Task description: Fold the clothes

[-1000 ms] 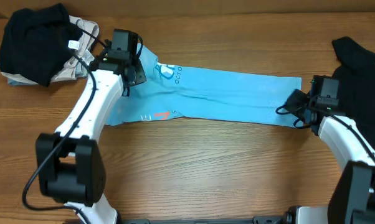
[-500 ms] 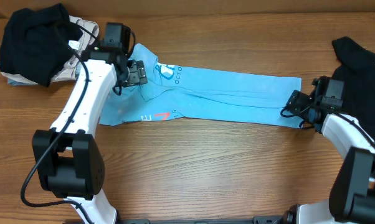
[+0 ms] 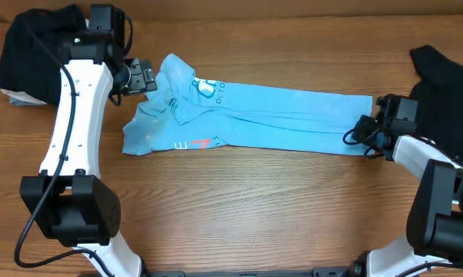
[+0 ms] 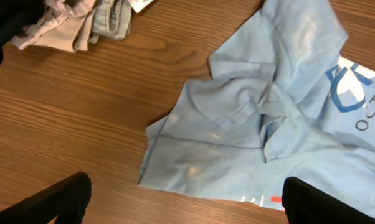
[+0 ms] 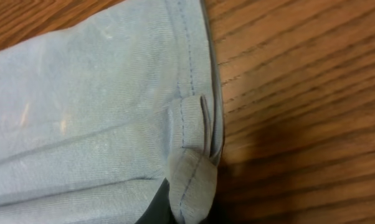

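The wooden table [image 3: 254, 208] is crossed near its far edge by a light blue T-shirt [image 3: 278, 115], stretched from left to right. A black heap [image 3: 35, 46] is piled at the far left corner, and a second black garment [image 3: 447, 85] at the right edge. The left gripper [image 3: 144, 75] is held open and empty just beside the shirt's left end. The right gripper [image 3: 364, 132] is clamped on its right hem.

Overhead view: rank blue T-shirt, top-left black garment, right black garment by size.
Largest: light blue T-shirt. Then top-left black garment and right black garment, alike; both partly hidden, so unranked.
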{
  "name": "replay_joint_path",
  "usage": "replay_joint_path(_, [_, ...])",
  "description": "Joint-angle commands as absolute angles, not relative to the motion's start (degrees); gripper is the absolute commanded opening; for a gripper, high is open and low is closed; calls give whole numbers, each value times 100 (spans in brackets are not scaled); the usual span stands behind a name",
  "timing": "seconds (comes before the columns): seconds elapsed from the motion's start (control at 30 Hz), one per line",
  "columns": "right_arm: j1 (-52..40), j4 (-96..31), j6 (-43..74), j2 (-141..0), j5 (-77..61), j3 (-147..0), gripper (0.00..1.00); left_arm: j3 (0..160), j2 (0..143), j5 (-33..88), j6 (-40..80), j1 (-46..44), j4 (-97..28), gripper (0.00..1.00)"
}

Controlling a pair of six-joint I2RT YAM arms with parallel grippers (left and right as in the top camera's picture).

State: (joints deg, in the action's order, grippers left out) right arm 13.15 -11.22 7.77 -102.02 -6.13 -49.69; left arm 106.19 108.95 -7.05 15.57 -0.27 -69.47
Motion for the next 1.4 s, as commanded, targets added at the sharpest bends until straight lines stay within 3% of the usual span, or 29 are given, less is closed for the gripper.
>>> replay_joint_path(0.0, [1566,-1531,1098,-10210,-687,-5181,4,10744,10875,-633,1411,71,-7017,100])
replay_joint_path(0.27, [2141,-3872,843,-9415,-788,-6471,4,10753,10875,-611,1269,237,-7382,100])
replay_joint_path(0.5, [1660,-5059,311,-9273,-1308,-7408,4,10753,10875,-565,1151,233,-7459,100])
replay_joint_path(1.03, [-1151,-3992,1197,-10025,-1140,-7417,4,10742,10877,-292,967,224,-7037,100])
replay_joint_path(1.33, [-2200,-2923,1984,-10573,-1168,-7426,4,10728,11056,-268,893,224,-7032,100])
replay_joint_path(1.37, [-2279,-2906,1984,-10573,-1168,-7459,18,10731,11107,-228,891,224,-7041,100])
